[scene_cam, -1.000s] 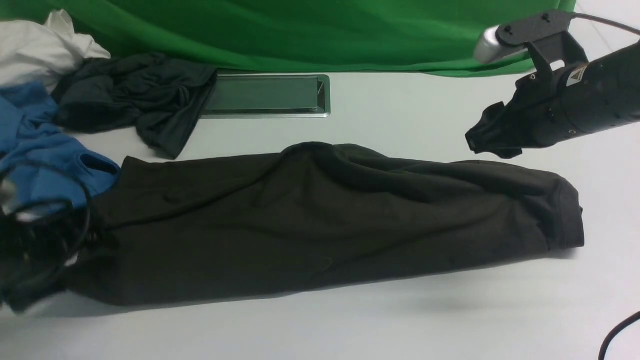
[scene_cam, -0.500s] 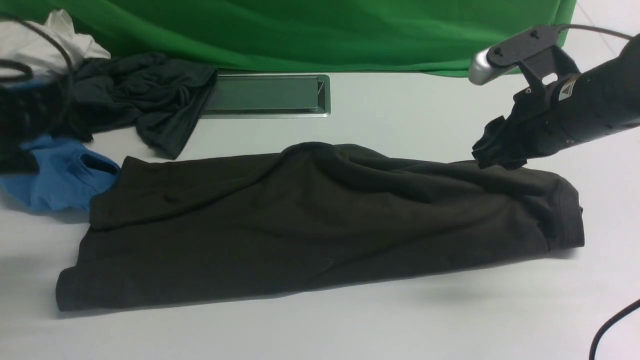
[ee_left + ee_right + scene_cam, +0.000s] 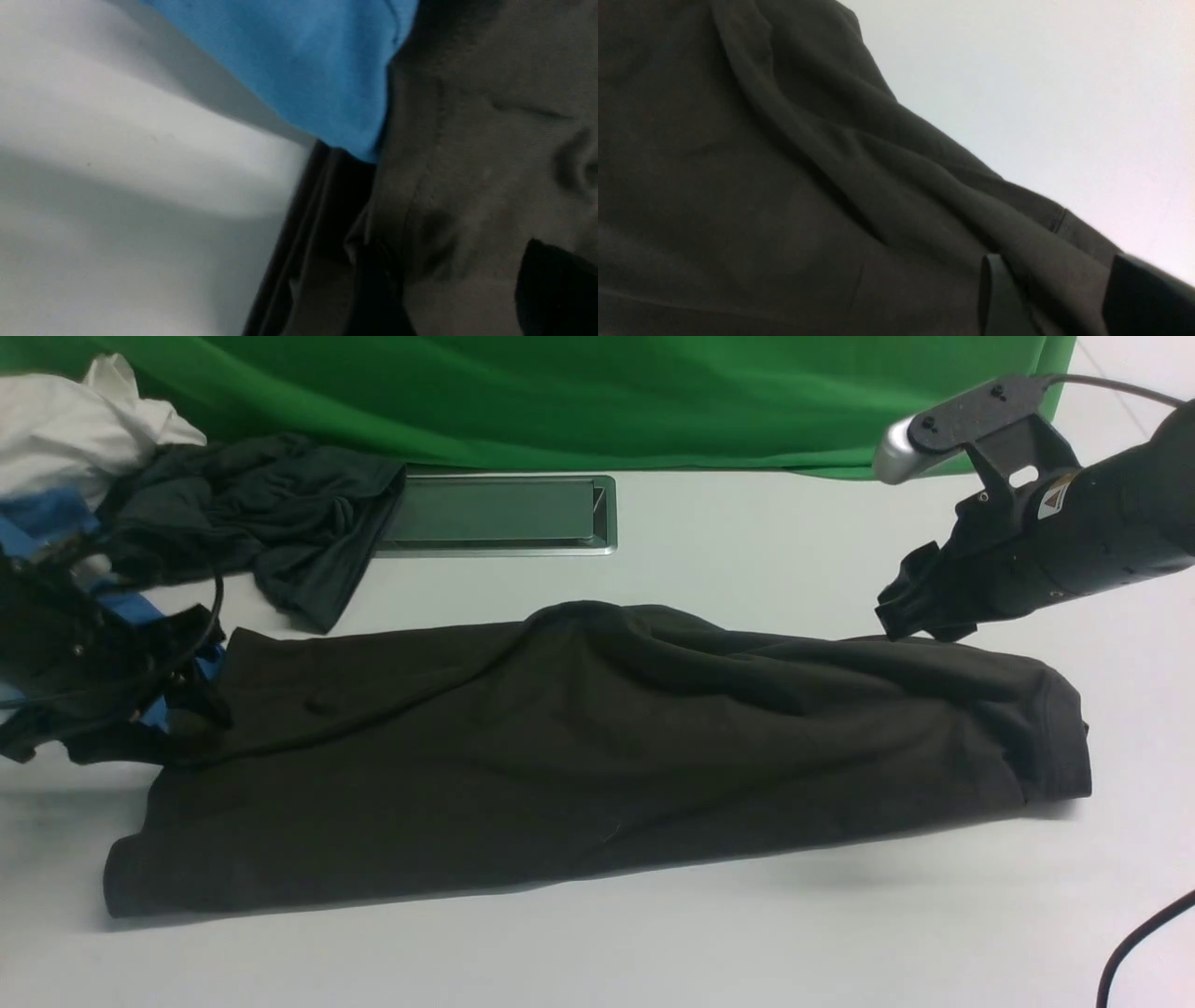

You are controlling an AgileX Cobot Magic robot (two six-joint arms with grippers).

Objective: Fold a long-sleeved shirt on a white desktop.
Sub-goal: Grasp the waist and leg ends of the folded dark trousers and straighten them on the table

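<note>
Green backdrop cloth (image 3: 560, 392) hangs behind the white desk (image 3: 747, 551). At far left lies a heap of a white garment (image 3: 65, 420), a blue shirt (image 3: 47, 513) and a dark grey garment (image 3: 261, 513). The left fingers (image 3: 373, 298) sit at the left end of the long-sleeved shirt (image 3: 597, 747), just beside the blue shirt. Shirt fabric lies between them, but they do not clamp it yet. A silver-framed hatch (image 3: 495, 513) is set into the desk behind the shirt. The shirt lies as a long band across the desk centre. The right fingers (image 3: 999, 298) stand apart, above the right part of the shirt's far edge.
</note>
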